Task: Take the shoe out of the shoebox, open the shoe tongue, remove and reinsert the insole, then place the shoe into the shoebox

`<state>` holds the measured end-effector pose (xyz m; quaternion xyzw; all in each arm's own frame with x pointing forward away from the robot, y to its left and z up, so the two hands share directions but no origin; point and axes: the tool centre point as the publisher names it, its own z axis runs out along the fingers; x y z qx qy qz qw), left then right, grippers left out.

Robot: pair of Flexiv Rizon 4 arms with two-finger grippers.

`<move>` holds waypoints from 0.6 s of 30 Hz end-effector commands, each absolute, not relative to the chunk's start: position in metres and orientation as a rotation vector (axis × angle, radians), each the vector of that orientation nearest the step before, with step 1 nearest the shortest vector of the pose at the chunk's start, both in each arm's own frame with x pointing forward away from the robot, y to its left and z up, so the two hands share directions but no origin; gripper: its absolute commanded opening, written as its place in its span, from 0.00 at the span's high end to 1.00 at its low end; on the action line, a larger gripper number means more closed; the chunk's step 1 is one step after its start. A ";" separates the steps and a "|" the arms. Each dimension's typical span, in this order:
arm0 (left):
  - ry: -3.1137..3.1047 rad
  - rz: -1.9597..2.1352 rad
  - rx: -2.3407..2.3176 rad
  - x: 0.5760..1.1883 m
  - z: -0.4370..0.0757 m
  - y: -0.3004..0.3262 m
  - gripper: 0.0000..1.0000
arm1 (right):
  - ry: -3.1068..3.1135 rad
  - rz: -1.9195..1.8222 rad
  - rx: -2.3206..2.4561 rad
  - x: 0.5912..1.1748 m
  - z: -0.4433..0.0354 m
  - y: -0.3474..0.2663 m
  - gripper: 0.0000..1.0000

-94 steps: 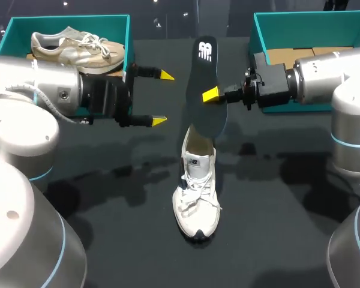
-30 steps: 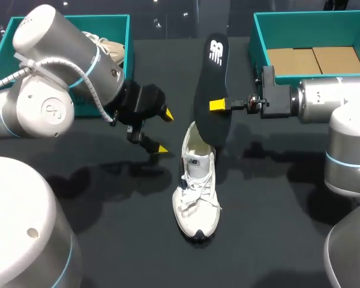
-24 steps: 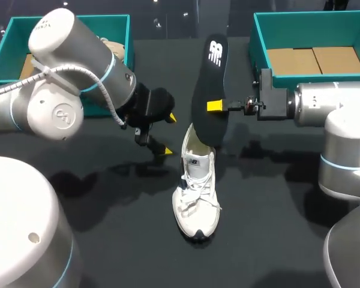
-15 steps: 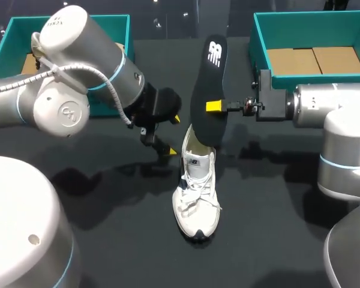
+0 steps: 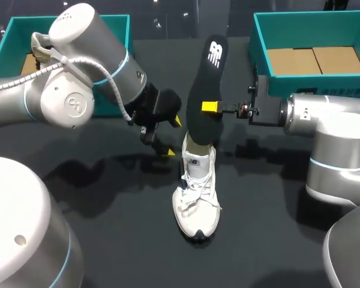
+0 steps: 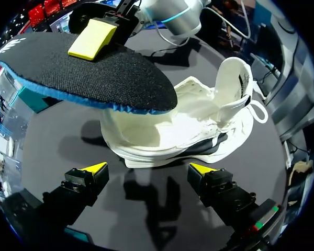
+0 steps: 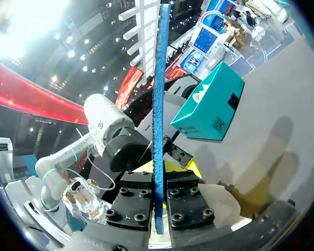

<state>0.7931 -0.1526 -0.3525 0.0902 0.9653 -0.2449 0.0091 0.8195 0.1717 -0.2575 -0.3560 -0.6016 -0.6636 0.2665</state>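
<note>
While the insole hangs upright: the right hand (image 5: 209, 108) pinches the black insole (image 5: 205, 84) at its middle, lower end at the mouth of the white sneaker (image 5: 198, 219); I cannot tell whether it touches inside.
Sneaker: flat on the dark worktop (image 5: 108, 240), mid-scene, toe near, heel far, outside both boxes.
Other side: the left hand (image 6: 149, 168) is spread and empty, low, just left of the heel.
Doing it well: reinsertion looks like the step; I'd brace the heel from both sides, then tilt the insole flatter and slide it toeward.
In the way: tongue (image 5: 198, 165) and laces (image 5: 195, 201) may snag the insole's tip.
Around: right shoebox (image 5: 258, 36) far right, showing a bare cardboard floor; left shoebox (image 5: 21, 21) far left, partly behind the left arm (image 5: 72, 102).
</note>
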 end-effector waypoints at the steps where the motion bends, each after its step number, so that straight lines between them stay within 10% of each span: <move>1: 3.024 -0.757 0.289 0.793 -0.360 -0.156 0.00 | -1.637 -1.798 -0.946 0.821 -0.260 0.178 1.00; 18: 3.034 -0.768 0.305 0.792 -0.361 -0.156 0.00 | -1.644 -1.821 -0.933 0.825 -0.263 0.179 1.00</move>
